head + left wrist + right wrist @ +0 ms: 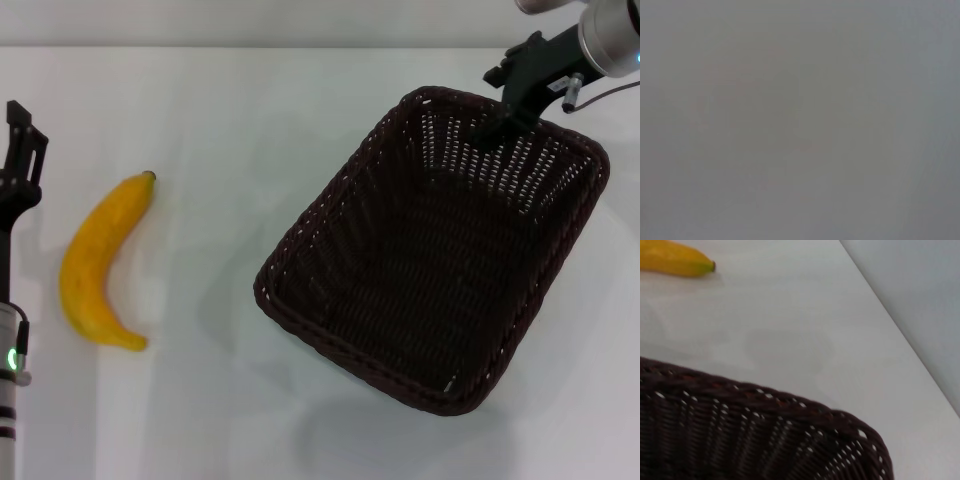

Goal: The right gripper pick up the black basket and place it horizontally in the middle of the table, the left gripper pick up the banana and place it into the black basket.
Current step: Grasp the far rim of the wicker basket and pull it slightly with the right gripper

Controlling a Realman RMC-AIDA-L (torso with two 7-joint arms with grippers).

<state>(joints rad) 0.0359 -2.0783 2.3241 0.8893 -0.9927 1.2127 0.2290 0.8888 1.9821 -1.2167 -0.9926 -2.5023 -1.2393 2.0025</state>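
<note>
The black basket (pixel 362 356) lies empty on the right of the white table (pixel 220 120), turned diagonally. My right gripper (pixel 503 121) is at the basket's far rim near the far right corner, open above that rim. The basket's braided rim (pixel 765 396) fills the lower half of the right wrist view. The yellow banana (pixel 95 262) lies on the table at the left, dark stem tip pointing away from me; its end also shows in the right wrist view (pixel 677 261). My left gripper (pixel 22 150) is parked at the left edge, just left of the banana, apart from it.
The table's far edge (pixel 300 46) runs along the back. Bare tabletop lies between the banana and the basket. The left wrist view shows only a plain grey surface.
</note>
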